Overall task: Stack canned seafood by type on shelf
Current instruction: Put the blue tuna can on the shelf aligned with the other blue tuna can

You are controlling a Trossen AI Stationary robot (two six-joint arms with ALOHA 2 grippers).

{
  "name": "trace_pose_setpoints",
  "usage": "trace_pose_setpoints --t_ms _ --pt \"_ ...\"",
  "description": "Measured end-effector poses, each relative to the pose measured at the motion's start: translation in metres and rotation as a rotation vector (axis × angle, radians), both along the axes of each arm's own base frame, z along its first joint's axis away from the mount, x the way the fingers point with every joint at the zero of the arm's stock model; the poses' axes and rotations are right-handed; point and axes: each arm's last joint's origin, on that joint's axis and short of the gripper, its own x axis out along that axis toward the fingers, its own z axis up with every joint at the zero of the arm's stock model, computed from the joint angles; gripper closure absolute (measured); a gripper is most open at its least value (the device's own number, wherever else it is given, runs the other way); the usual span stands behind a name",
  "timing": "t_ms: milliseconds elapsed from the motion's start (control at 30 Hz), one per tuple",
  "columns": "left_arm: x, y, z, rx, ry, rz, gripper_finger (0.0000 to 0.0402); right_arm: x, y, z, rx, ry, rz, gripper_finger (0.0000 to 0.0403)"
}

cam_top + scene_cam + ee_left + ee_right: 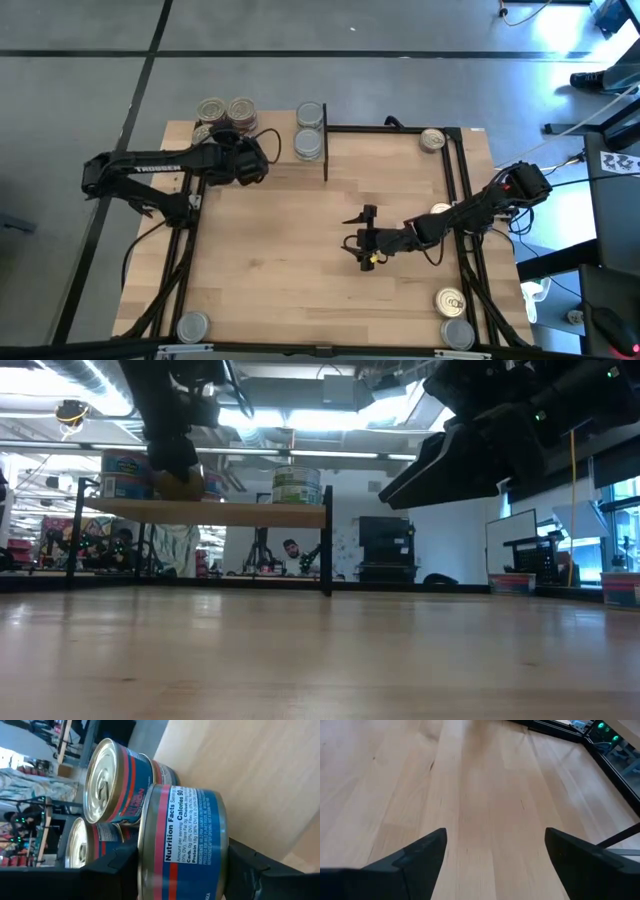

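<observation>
Looking down on a light-wood table (pixel 280 270) ringed by grey floor, with a bright workshop showing beyond it in the low view.

Sitting at the table's far left corner: the shelf (pixel 285 170), a raised plank on thin black posts. Carrying a cluster of tins (pixel 226 110) at its far left end, gold pull-tab lids facing up. Carrying also a two-high stack (pixel 310 130) at its right end, just beside the black post, silver tops showing.

Clamping the held tin (pixel 182 845) over the shelf's left part: the left gripper (pixel 250 160). Pressing dark fingers (pixel 107 870) against both sides of that tin, blue label with red band and nutrition print turned toward the wrist camera. Standing just behind it, two stacks of blue tins (pixel 112 780), lids facing the same way.

Hovering above the bare middle of the table, well apart from the shelf: the right gripper (pixel 362 240). Spreading its jaws wide, holding nothing, only wood grain showing between the fingers (pixel 415 860).

Lying loose elsewhere: one tin (pixel 432 139) at the far right edge, a near-right pair (pixel 454 316), one (pixel 192 325) at the near left corner, another (pixel 441 210) half hidden under the right arm.

Appearing far back under the shelf in the low view: a person (pixel 290 550).
</observation>
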Motion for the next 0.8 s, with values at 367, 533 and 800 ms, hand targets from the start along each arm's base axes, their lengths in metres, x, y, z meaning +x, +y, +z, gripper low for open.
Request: trace_pose_setpoints --t_ms 367,533,800 --pt "-0.005 0.02 -0.002 -0.092 -0.035 0.058 0.019 0.0 0.0 0.0 0.0 0.001 0.0 0.0068" --pt "-0.006 0.023 -0.002 -0.144 -0.053 0.057 0.019 0.0 0.001 -0.001 0.035 0.006 0.021 0.0068" --pt "-0.006 0.024 -0.004 -0.219 -0.082 0.047 0.0189 0.0 0.001 -0.001 0.04 0.007 0.025 0.0068"
